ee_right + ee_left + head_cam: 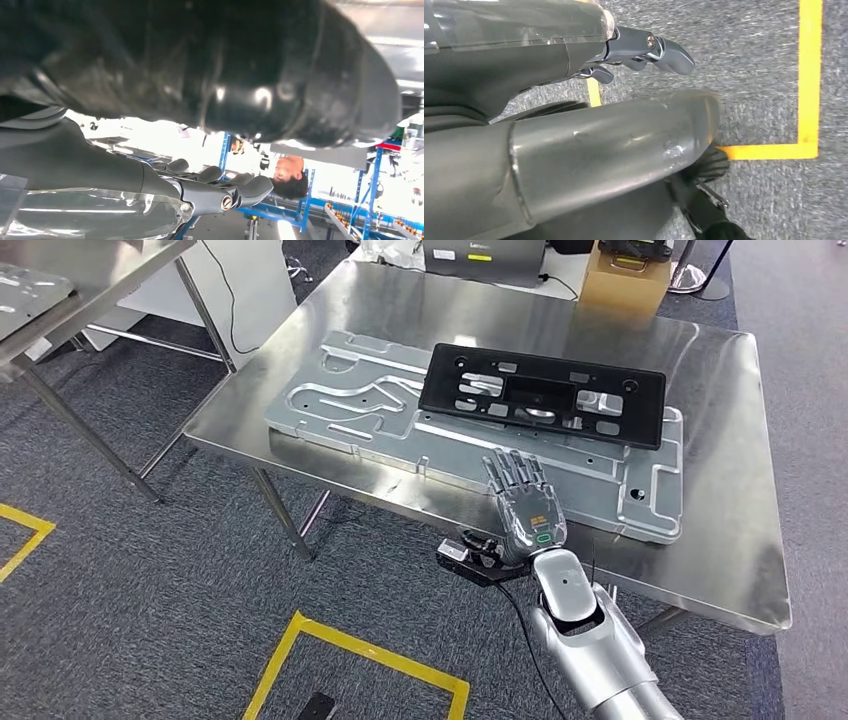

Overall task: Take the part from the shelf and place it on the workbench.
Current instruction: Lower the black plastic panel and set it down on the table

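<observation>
Silver right arm is reaching up from below in the head view, the right hand (525, 502) hovering flat at the near edge of the desk (700, 560), fingers (512, 472) stretched and apart, holding nothing. Left hand (644, 50) is hanging low over grey carpet and a yellow floor line (809, 80); its fingers are loosely bent, nothing in them.

Just past the right hand's fingertips, a grey machined plate (360, 405) is lying flat across the desk. Farther on, the black part (545, 395) is resting on that plate's far half, long side running across, and looking slightly askew, jutting over the plate's far edge.

Judgement: the placing step is looking all but done. To finish it well, the hand is best drawn straight back and slightly up, fingers kept spread, so nothing is catching the plate's near rim or nudging the part.

A person is showing in the right wrist view, beyond the hand.
</observation>
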Controlling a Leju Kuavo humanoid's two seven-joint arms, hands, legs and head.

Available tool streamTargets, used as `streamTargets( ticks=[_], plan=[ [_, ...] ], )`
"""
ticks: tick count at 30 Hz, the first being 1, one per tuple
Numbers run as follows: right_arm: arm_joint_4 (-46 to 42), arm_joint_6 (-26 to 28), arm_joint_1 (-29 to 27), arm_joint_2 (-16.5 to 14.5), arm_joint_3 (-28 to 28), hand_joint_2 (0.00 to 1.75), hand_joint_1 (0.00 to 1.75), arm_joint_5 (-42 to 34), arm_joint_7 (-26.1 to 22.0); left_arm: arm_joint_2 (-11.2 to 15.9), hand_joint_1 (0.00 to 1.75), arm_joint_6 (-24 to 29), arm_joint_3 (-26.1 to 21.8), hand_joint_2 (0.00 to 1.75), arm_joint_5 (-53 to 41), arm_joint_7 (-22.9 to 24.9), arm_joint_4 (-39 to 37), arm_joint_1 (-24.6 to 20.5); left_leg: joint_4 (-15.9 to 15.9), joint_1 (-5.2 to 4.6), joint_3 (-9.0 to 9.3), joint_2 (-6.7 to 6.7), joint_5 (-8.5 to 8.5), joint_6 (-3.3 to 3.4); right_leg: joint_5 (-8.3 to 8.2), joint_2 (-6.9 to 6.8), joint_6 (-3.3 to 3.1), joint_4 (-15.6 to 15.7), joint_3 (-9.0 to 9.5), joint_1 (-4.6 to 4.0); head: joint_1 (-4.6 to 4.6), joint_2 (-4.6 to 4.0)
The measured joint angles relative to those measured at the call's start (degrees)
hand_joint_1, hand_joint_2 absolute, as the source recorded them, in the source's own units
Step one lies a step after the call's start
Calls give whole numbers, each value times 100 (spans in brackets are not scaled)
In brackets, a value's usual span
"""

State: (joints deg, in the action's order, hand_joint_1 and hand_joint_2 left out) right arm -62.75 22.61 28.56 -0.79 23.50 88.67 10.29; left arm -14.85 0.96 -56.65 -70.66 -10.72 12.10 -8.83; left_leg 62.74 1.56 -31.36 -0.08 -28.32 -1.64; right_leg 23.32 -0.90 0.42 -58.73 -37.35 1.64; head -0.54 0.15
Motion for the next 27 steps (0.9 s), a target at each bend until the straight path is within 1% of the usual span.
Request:
streamTargets(
  ticks=[1,2,3,4,5,6,7,8,9,10,11,12,13,14,15,16,17,18,19,20,21,22,23,24,25,26,27],
  plan=[
    [-16,1,3,-1,1,0,0,0,-1,0,0,0,0,0,0,-1,-1,-7,-315,-10,194,-11,-86,30,-47,1,48,-17,-36,2,-1,0],
    [-27,1,7,-3,2,0,0,0,0,0,0,0,0,0,0,-2,-1,-12,-484,-33,275,-23,-162,75,-98,2,94,-11,-52,-3,-1,0],
    [-33,2,7,-5,3,0,0,0,-1,1,0,0,0,0,0,-3,-1,-12,-540,-54,272,-30,-157,145,-155,1,144,10,-57,-2,-3,0],
    [-32,2,4,-6,3,0,0,0,-1,1,0,0,0,0,0,-3,-1,-8,-539,-54,225,-17,-105,208,-184,4,184,21,-66,7,-3,0],
    [-32,2,-3,-6,4,0,0,0,-1,1,0,0,0,0,2,-1,-1,-5,-544,-58,184,-4,-44,273,-111,10,212,-19,-101,15,-4,0],
    [-31,3,-11,-5,4,0,0,0,-1,1,0,0,-1,0,3,1,-1,-3,-555,-58,127,10,27,341,74,17,228,-153,-162,23,-4,0],
    [-31,5,-18,-4,8,0,0,0,0,1,0,0,-1,0,4,2,-1,-2,-561,-63,57,23,102,392,360,25,229,-405,-248,24,-4,0],
    [-31,8,-27,-4,15,0,0,0,3,1,0,1,-2,0,5,3,-1,-2,-558,-83,-29,28,175,428,685,32,225,-762,-350,12,-5,0],
    [-32,11,-43,-4,25,0,0,0,12,1,0,1,-2,0,7,3,-1,-1,-553,-105,-123,29,244,453,933,37,218,-1147,-434,-4,-4,0],
    [-32,13,-68,-4,39,0,0,0,24,1,0,2,-2,0,9,3,-1,1,-545,-130,-219,29,311,465,1050,42,206,-1463,-470,-21,-5,0],
    [-33,18,-101,-4,56,0,0,0,37,1,0,3,-2,0,14,3,-1,4,-533,-157,-314,29,374,473,1024,48,184,-1627,-428,-41,-5,0],
    [-35,26,-139,-4,68,0,0,0,53,1,0,6,-2,0,22,3,-1,6,-517,-181,-402,29,431,477,895,53,149,-1594,-291,-63,-4,0],
    [-44,44,-175,-4,78,0,0,0,67,1,0,10,-2,0,33,3,-1,8,-499,-202,-484,27,484,478,738,58,99,-1370,-54,-92,-5,0],
    [-63,72,-207,-4,84,0,0,0,82,-3,0,15,-2,0,44,2,-1,9,-476,-219,-554,26,532,472,664,61,35,-998,258,-129,-4,0],
    [-93,115,-241,-5,84,0,0,0,96,-7,0,20,-2,0,59,0,-1,9,-453,-236,-608,25,577,459,675,60,-22,-564,572,-160,-1,0],
    [-125,169,-283,-6,86,0,0,0,107,-11,0,25,-2,0,73,-3,-1,9,-441,-244,-642,27,624,438,732,60,-66,-209,806,-191,0,0],
    [-155,227,-334,-7,89,0,0,0,117,-15,0,29,-3,0,84,-7,-1,10,-441,-244,-660,32,672,412,801,59,-99,26,943,-215,1,0],
    [-176,275,-398,-8,93,0,0,0,126,-15,0,36,-3,0,94,-9,-1,13,-453,-242,-668,35,725,385,806,59,-119,133,979,-227,1,0],
    [-187,308,-465,-9,101,0,0,0,134,-13,0,42,-4,0,96,-10,-1,18,-465,-239,-680,35,760,356,755,54,-140,156,953,-217,-1,0],
    [-195,326,-525,-10,110,0,0,0,141,-11,0,46,-5,0,96,-10,-1,22,-438,-235,-707,28,712,322,687,45,-172,178,915,-200,-1,0],
    [-202,333,-574,-14,120,0,0,0,145,-9,0,50,-5,0,96,-10,-1,30,-329,-230,-760,19,549,285,609,35,-205,198,857,-176,-1,0],
    [-211,338,-611,-19,130,0,0,0,149,-6,0,52,-6,0,96,-9,-1,35,-109,-216,-836,11,280,245,528,26,-232,211,779,-152,0,0],
    [-219,341,-638,-24,138,0,0,0,151,-4,0,54,-7,0,96,-9,-1,38,208,-191,-921,7,-44,203,453,23,-248,208,687,-149,0,0],
    [-225,343,-660,-27,144,0,0,0,152,-3,0,54,-7,0,96,-9,-1,41,579,-165,-997,7,-317,167,380,21,-252,200,592,-146,0,0],
    [-227,343,-681,-27,149,0,0,0,154,0,0,56,-7,0,96,-9,-1,40,918,-137,-1037,8,-456,134,310,18,-240,188,491,-143,0,0],
    [-228,344,-700,-27,153,0,0,-5,154,3,0,58,-7,0,98,-9,-1,40,1133,-111,-1011,9,-439,104,241,13,-223,169,386,-137,0,0],
    [-233,351,-724,-27,156,0,0,-19,151,7,0,63,-8,0,104,-9,-1,40,1175,-87,-901,10,-305,82,176,9,-200,144,279,-128,1,0]
  ],
)
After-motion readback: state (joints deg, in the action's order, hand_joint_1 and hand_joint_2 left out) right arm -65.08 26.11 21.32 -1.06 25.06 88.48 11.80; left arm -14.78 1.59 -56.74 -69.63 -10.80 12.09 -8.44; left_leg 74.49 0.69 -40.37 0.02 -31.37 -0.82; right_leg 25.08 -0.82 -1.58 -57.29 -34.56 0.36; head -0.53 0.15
